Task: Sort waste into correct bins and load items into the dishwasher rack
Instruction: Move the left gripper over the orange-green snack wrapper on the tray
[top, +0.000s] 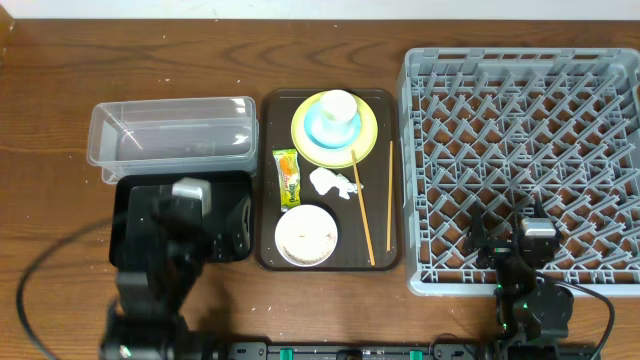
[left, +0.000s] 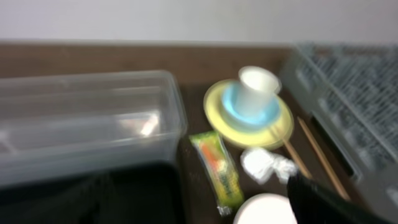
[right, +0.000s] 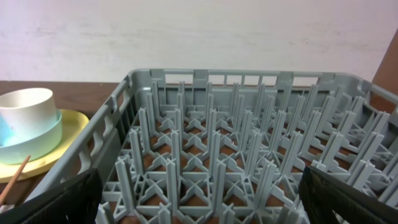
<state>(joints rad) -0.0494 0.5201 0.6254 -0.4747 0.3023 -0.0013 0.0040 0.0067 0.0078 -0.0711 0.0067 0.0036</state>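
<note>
left gripper (top: 190, 205): jaws spread wide, empty | right gripper (right: 202, 208): jaws spread wide, empty

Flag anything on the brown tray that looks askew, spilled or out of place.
One chopstick lies slanted, its far end overlapping the yellow-green plate, while the other chopstick lies straight. A crumpled tissue and snack wrapper lie loose among the dishes. Nothing looks spilled or broken.

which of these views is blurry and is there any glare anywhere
Left wrist view: soft all over, the snack wrapper and clear tub smeared, with a bright glare patch on the tub's wall. Overhead: sharp on the brown tray and rack, but the left arm is blurred. Right wrist: crisp on the rack's pegs.
</note>
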